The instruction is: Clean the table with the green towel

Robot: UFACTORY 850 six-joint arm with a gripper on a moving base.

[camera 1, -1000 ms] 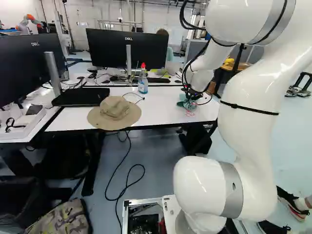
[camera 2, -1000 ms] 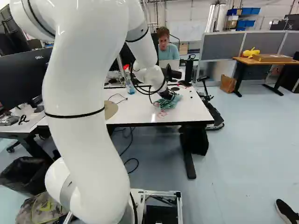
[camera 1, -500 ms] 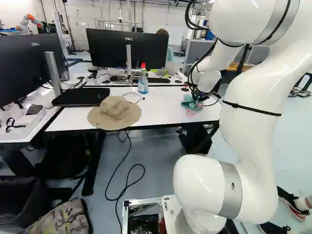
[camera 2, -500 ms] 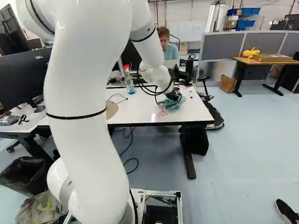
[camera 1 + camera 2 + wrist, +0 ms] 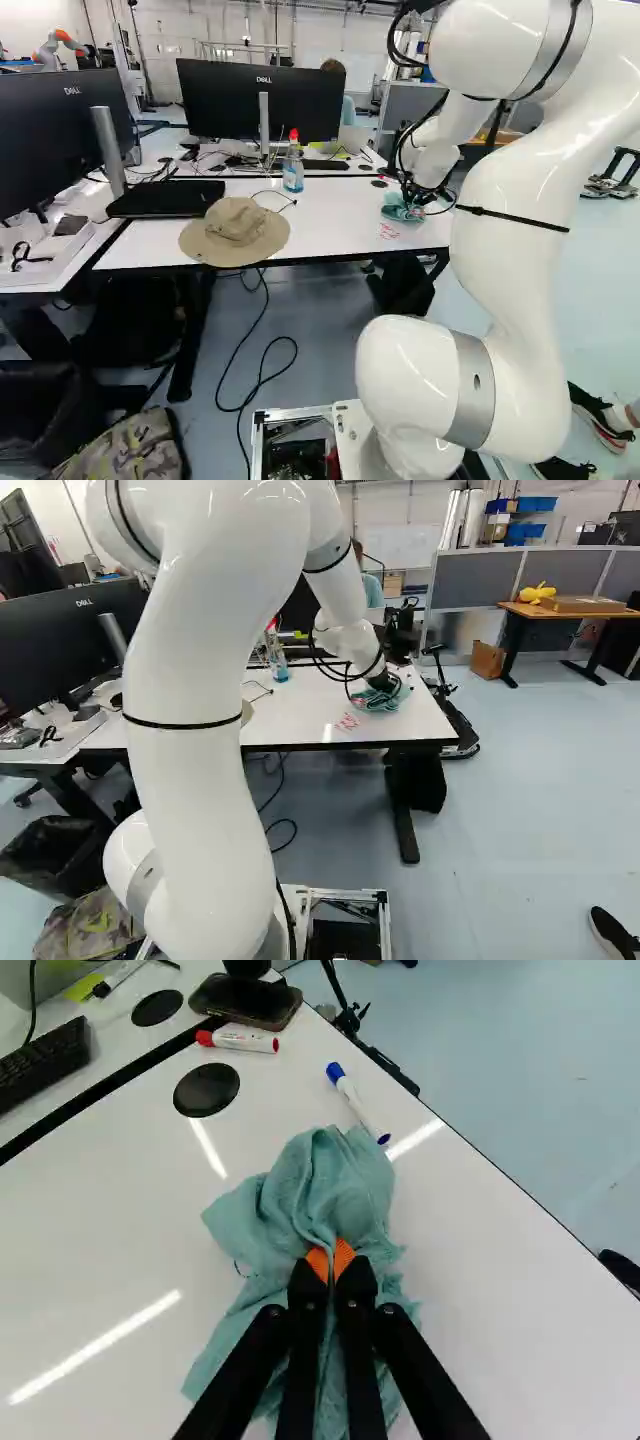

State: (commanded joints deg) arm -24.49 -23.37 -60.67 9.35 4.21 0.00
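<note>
My tool covers part of the towel in the right base view, and in the wrist view the tips of my orange pads are lost in its folds. I can't see the tabletop under it. Past the towel, a dark object hides part of the phone. The red marks beside the towel are too small to read. Left of the towel, my arm hides most of the hat in the right base view.

a tan hat lies near a spray bottle, a monitor behind both.
</note>
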